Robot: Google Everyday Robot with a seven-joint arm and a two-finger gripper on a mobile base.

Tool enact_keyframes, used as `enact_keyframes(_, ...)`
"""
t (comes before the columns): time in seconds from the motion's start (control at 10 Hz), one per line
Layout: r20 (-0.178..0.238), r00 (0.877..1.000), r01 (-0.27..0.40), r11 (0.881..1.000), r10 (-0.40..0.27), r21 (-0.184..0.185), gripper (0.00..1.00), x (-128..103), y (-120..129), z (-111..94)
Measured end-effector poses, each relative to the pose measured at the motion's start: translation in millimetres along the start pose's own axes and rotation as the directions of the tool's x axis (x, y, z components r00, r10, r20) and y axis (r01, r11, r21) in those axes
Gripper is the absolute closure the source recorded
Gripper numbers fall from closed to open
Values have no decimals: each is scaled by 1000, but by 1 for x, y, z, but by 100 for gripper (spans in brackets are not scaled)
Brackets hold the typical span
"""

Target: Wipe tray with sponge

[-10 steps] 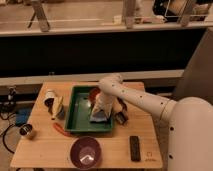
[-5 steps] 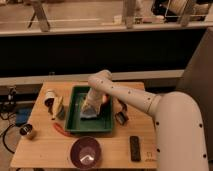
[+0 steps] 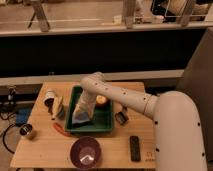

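Observation:
The green tray (image 3: 103,121) sits on the wooden table, left of centre. My arm reaches down from the right into the tray. The gripper (image 3: 81,115) is at the tray's front left part, a little above the floor of the tray. It is shut on the light-blue sponge (image 3: 79,121), which shows as a pale block under the gripper's tip. A small orange round object (image 3: 101,101) lies in the tray's back right corner.
A dark purple bowl (image 3: 86,152) stands in front of the tray. A black flat object (image 3: 135,148) and a small dark object (image 3: 121,117) lie to the right. A cup (image 3: 49,97), a yellowish item (image 3: 57,108), a red strip (image 3: 60,129) and a small can (image 3: 27,131) lie left.
The gripper has moved with the sponge from the right part of the tray across to its front left part.

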State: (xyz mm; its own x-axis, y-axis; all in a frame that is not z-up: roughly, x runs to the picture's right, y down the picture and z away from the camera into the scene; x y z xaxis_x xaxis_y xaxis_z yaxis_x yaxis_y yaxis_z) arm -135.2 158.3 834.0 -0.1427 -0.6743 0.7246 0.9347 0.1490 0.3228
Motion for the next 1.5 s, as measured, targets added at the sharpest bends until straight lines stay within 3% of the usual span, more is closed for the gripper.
enact_keyframes(0.2,28,999,33,999,-32,-16,99,-23,0,3)
enact_keyframes(0.4,37,999,10,999,-8,-38,99,-30,20,0)
enact_keyframes(0.7,14,998,-62,995,63,-79,99,-24,69,-16)
enact_keyframes(0.9,-9,993,-121,987,120,-105,99,-10,88,-21)
enact_keyframes(1.2,-34,987,-161,979,158,-126,99,21,90,-23)
enact_keyframes(1.5,-36,991,-130,986,127,-108,99,37,61,-18)
